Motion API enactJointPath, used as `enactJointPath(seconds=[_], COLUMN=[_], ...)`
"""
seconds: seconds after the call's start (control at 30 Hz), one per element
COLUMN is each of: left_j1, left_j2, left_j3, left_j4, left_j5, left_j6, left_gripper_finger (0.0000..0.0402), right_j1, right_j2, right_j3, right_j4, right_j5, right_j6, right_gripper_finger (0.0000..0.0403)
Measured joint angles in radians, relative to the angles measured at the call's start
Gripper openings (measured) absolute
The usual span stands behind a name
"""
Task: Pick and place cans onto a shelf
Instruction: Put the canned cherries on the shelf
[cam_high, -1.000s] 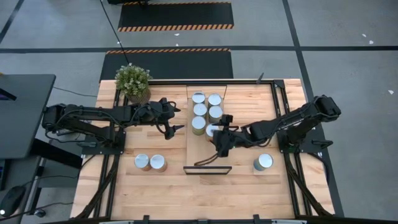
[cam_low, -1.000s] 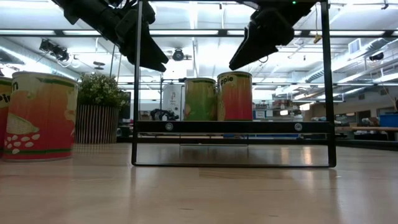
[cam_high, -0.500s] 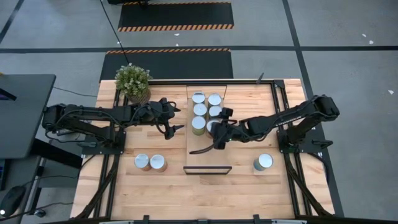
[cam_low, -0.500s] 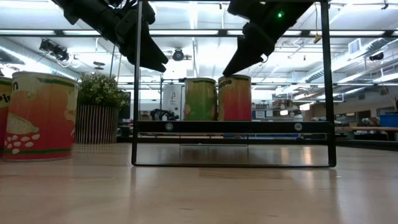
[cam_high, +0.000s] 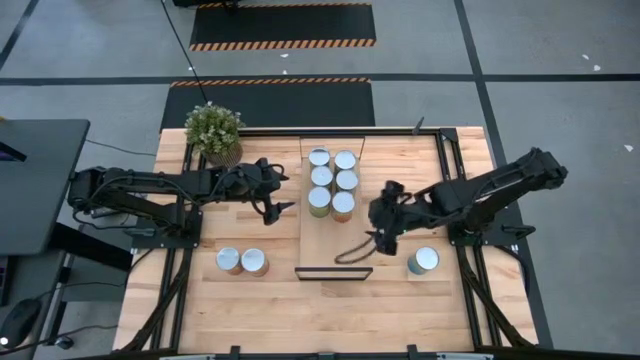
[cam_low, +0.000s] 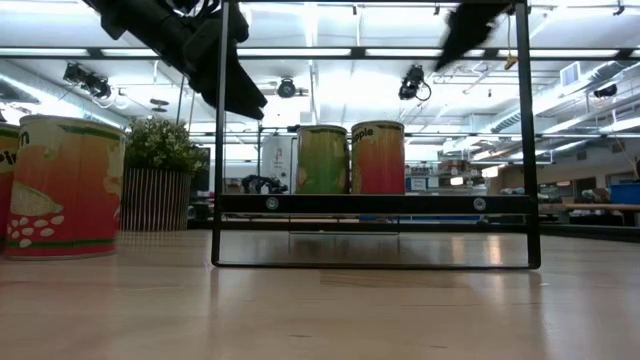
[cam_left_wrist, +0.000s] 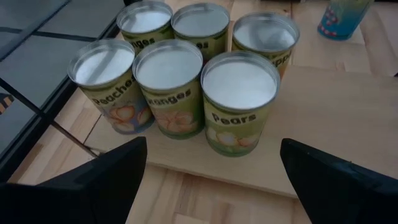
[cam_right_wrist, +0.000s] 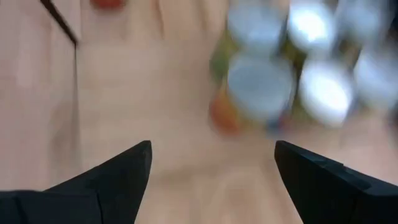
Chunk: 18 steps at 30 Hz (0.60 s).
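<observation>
My right gripper (cam_high: 383, 232) hangs over the bare tabletop just off the right edge of the shelf (cam_high: 334, 245), its two fingers spread wide apart with nothing between them. My left gripper (cam_high: 280, 195) waits on the other side, over the table just left of the shelf, and its fingers are also parted and empty.

Nearest the front edge of the table (cam_high: 300, 310) I count three cans off the shelf: a pair standing side by side and touching at front left (cam_high: 241, 261), and a single can (cam_high: 423, 261) at front right, near my right gripper but apart from it. In the low view one of the left pair (cam_low: 67, 187) looms large at the side, with a sliver of its partner beside it.

Farther back, on the far half of the shelf, stand six cans (cam_high: 332, 182) in two columns of three, packed so that neighbours touch, all upright with their pale tops showing. That makes nine cans in all: six on the board, three on the table. The near half of the board is bare wood. My left wrist camera looks onto this group, and the closest of its labels reads Pears (cam_left_wrist: 239, 102), with Oranges and Peaches beside it.

Beyond them, at the far left corner, sits one potted plant (cam_high: 214, 131).
</observation>
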<state>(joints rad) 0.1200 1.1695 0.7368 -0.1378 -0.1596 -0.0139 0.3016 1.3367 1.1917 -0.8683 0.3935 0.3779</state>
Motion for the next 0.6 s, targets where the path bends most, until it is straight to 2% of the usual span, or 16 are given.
enactJointPath(seconds=[0.1,0.27,0.6], left_j1=[0.000,0.000,0.000], left_j2=[0.000,0.000,0.000], left_j3=[0.000,0.000,0.000], left_j4=[-0.013,-0.013,-0.013], left_j5=[0.000,0.000,0.000], left_j6=[0.000,-0.001,0.026], left_gripper_finger=[0.0375,0.0375,0.0375], right_j1=[-0.010,-0.006,0.001], right_j2=[0.002,0.016,0.015], right_j3=[0.013,-0.042,-0.217], right_j4=[-0.166,-0.316,-0.302], right_j5=[-0.134,-0.298,-0.448], right_j6=[0.174,0.361,0.601], right_gripper_finger=[0.0348,0.0352,0.0397])
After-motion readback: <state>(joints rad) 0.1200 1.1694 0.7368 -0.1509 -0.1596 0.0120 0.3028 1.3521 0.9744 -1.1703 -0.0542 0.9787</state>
